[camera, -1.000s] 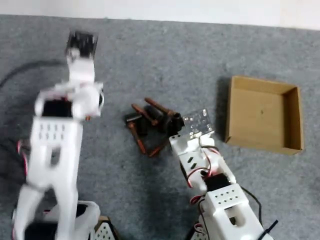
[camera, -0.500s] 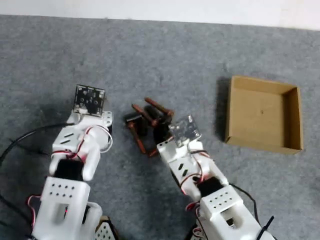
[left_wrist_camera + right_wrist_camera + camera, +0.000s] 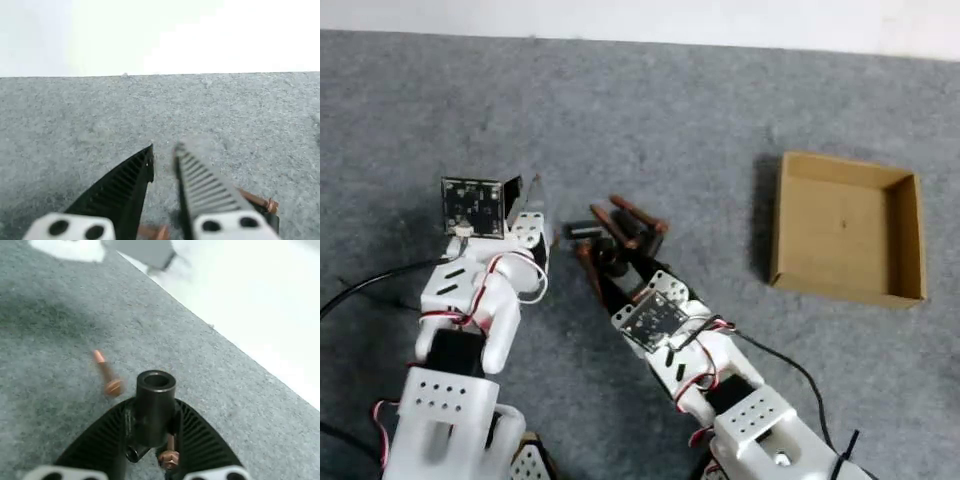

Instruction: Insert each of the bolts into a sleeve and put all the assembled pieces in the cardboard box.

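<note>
Swung leftward over the last second, the right gripper point(image 3: 152, 410) clamps an upright black sleeve point(image 3: 156, 387) nearest, while the left gripper point(image 3: 162, 150), held up beside the bolts point(image 3: 635, 212), stands slightly parted and empty, and the box point(image 3: 845, 230) sits well apart across the worktop point(image 3: 720, 120).

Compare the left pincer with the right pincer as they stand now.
The left pincer holds nothing, while the right pincer is closed on a black sleeve. The left pincer's jaws stand slightly apart; the right pincer's jaws clamp the sleeve's sides. Both sit beside the pile of bolts on the grey carpet.
</note>
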Controlling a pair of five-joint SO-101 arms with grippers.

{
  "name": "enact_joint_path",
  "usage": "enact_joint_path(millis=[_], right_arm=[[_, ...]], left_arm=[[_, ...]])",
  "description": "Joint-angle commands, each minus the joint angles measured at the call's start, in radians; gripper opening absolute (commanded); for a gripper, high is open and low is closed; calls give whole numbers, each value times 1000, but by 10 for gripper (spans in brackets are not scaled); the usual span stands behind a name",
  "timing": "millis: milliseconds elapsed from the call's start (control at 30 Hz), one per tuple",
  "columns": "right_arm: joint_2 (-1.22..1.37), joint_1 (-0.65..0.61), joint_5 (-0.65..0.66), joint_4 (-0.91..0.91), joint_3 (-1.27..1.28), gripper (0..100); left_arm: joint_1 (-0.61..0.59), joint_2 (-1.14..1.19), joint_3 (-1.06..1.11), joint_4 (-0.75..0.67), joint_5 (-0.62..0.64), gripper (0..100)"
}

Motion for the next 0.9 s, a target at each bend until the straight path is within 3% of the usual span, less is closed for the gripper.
enact_joint_path(millis=[0,167,300,367,467,600,733,867], right_arm=[[-16,-10,12,-39,41,3],[-21,-7,12,-36,42,3],[-21,31,11,-36,42,3],[-21,50,9,-36,42,3],[-21,68,9,-36,42,3],[-16,85,9,-35,42,3],[-15,85,9,-35,42,3],[-15,85,9,-35,42,3]], left_arm=[[18,-22,15,-23,14,3],[-2,-19,25,-18,-5,44],[-91,-1,-1,-18,-204,88],[-122,54,-39,-6,-222,82],[-133,232,-191,143,-250,83],[-128,575,-510,396,-522,83],[-128,886,-733,535,-853,84],[-125,1102,-868,772,-1384,85]])
